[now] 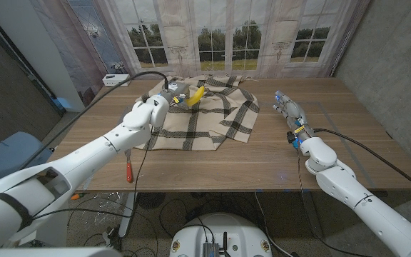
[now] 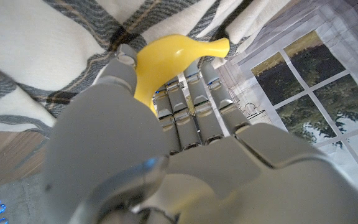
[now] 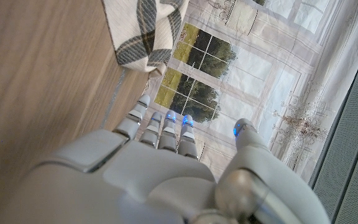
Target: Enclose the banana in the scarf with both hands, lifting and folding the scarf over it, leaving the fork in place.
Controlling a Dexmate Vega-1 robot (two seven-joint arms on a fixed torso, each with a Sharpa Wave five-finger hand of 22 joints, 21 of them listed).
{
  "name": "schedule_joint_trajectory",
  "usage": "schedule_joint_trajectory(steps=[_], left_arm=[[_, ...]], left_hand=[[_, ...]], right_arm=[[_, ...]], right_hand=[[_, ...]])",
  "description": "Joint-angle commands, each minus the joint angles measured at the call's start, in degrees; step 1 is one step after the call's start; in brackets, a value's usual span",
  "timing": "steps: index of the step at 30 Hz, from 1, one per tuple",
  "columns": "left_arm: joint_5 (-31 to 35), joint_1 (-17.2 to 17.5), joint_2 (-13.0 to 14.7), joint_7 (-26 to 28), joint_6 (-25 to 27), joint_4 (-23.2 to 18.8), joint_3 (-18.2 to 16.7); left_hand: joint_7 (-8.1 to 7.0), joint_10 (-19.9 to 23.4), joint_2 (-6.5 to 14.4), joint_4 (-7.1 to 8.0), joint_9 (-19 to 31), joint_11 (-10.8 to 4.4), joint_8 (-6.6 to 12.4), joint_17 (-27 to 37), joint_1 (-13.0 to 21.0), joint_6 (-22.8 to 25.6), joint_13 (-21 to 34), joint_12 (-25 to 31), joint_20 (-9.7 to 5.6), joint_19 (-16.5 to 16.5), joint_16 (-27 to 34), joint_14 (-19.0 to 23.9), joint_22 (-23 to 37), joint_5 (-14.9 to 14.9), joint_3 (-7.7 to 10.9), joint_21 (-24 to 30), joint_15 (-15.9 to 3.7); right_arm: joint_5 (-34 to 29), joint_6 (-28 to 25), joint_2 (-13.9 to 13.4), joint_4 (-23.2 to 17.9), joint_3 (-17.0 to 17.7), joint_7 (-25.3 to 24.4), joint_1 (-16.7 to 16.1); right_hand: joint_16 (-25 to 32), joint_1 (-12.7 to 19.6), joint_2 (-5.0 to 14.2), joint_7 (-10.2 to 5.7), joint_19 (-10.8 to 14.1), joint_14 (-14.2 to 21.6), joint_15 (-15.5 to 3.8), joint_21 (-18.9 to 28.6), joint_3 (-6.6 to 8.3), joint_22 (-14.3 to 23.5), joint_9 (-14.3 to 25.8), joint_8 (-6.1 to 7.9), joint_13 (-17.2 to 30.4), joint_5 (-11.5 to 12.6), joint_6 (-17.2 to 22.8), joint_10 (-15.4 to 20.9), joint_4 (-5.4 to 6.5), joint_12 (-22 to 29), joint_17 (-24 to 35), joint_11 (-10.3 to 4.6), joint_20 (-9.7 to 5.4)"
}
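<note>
Your left hand (image 1: 168, 96) is at the banana (image 1: 195, 96), which it holds just above the plaid scarf (image 1: 212, 121) at the far middle of the table (image 1: 277, 168). In the left wrist view the thumb and fingers (image 2: 194, 99) reach around the yellow banana (image 2: 166, 59) and grip it.

To do this step well, settle the banana on the middle of the scarf, then take the left hand off it before you gather cloth. Pinch the scarf's left edge with that hand and its right edge with the other, lift both, and fold them over the fruit so it does not roll out.

Your right hand (image 1: 291, 114) hovers over the bare table, right of the scarf and apart from it, fingers (image 3: 166, 127) straight and close together, holding nothing. It has to move left to reach the scarf corner (image 3: 143, 37).

An orange-handled utensil (image 1: 128, 170), probably the fork, lies at the near left edge under your left arm. Keep your forearm lifted so you do not sweep it.
</note>
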Motion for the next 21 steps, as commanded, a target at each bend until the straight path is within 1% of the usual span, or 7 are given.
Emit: schedule_joint_trajectory(steps=[1,4,5,7,10,16,21], left_arm=[[-0.7,-2.5,-0.8,1.0,1.4,3.6,2.2],[-0.2,-3.0,-0.7,0.2,2.1,3.7,3.0],[0.0,-3.2,-0.6,-0.2,2.4,3.6,3.3],[0.3,-3.5,-0.5,-1.2,2.8,3.4,3.8],[1.0,-3.8,-0.2,-2.5,3.2,2.9,4.5],[0.7,-3.9,0.5,-5.3,3.6,1.5,4.7],[1.0,-2.7,1.7,-6.2,4.2,-1.5,4.4]], left_hand=[[-2.39,-4.9,4.4,3.18,-1.1,-1.48,-4.04,-3.3,1.5,-5.8,10.6,-4.9,0.54,-2.1,-6.2,-2.8,-0.5,0.4,4.76,1.0,-8.96],[-3.35,-13.1,2.5,3.96,-2.1,-0.91,-7.66,-6.0,-2.4,-13.5,8.4,-10.4,1.24,-5.4,-11.6,-11.3,-0.9,0.3,3.17,0.8,-6.76],[-4.54,-18.5,1.4,4.32,-2.8,-0.76,-8.96,-7.4,-4.9,-19.0,6.9,-13.7,1.44,-7.6,-14.7,-16.8,-1.1,0.2,1.81,0.4,-5.19],[-5.48,-25.3,0.4,5.04,-3.5,-0.04,-9.29,-8.8,-8.3,-26.0,5.1,-17.2,1.88,-10.4,-17.7,-22.4,-1.5,0.3,-0.03,-0.5,-3.35],[-5.78,-30.3,-1.4,5.7,-4.0,0.02,-9.4,-9.8,-11.8,-31.5,3.5,-18.3,2.28,-12.7,-19.4,-26.4,-1.7,0.5,-2.33,-1.5,-1.69],[-5.75,-34.2,-3.6,6.6,-4.3,0.47,-8.99,-10.7,-15.7,-34.9,2.1,-18.1,3.16,-16.0,-20.2,-30.3,-1.8,1.2,-5.02,-3.3,0.24],[-5.59,-31.0,-3.3,6.47,-4.4,-0.04,-8.08,-11.2,-15.9,-33.5,1.4,-16.6,3.23,-15.7,-19.3,-29.0,-1.9,1.6,-5.1,-3.5,-0.72]], right_arm=[[-0.3,-0.3,-0.3,-0.6,0.3,-0.7,-0.5],[-0.4,-0.3,-0.4,-0.8,0.5,-1.0,-0.7],[-0.4,-0.3,-0.5,-0.8,0.5,-1.0,-0.7],[-0.4,-0.4,-0.5,-0.9,0.5,-1.0,-0.7],[-0.3,-0.4,-0.5,-0.8,0.5,-0.9,-0.6],[-0.4,-0.6,-0.5,-0.6,0.4,-0.6,-0.2],[-1.1,-2.3,-1.3,-1.6,0.1,-0.9,0.1]], right_hand=[[0.0,-0.2,0.04,0.12,0.6,0.2,-0.05,0.2,0.26,0.1,0.1,0.09,0.3,-0.1,0.5,0.6,-0.43,0.1,0.1,0.1,0.26],[0.0,-0.2,0.03,0.11,0.6,0.2,-0.02,0.2,0.26,0.1,0.1,0.09,0.3,-0.1,0.5,0.6,-0.45,0.1,0.1,0.08,0.27],[0.0,-0.2,0.03,0.08,0.6,0.2,-0.03,0.2,0.27,0.1,0.1,0.09,0.3,-0.1,0.5,0.6,-0.47,0.1,0.1,0.07,0.26],[0.0,-0.2,0.03,0.1,0.6,0.3,-0.04,0.2,0.26,0.1,0.1,0.08,0.3,-0.1,0.5,0.7,-0.48,0.1,0.1,0.03,0.25],[0.0,-0.2,0.03,0.08,0.6,0.3,0.0,0.2,0.26,0.1,0.1,0.08,0.3,-0.1,0.5,0.6,-0.49,0.0,0.1,0.1,0.27],[0.0,-0.3,0.03,0.06,0.6,0.3,0.1,0.2,0.26,0.1,0.1,0.07,0.3,-0.2,0.5,0.6,-0.52,0.0,0.1,0.01,0.3],[0.0,0.1,0.23,0.02,0.6,0.3,0.03,0.2,0.47,0.1,0.1,0.06,0.3,-0.1,0.5,0.6,-0.75,0.0,0.1,0.0,0.31]])
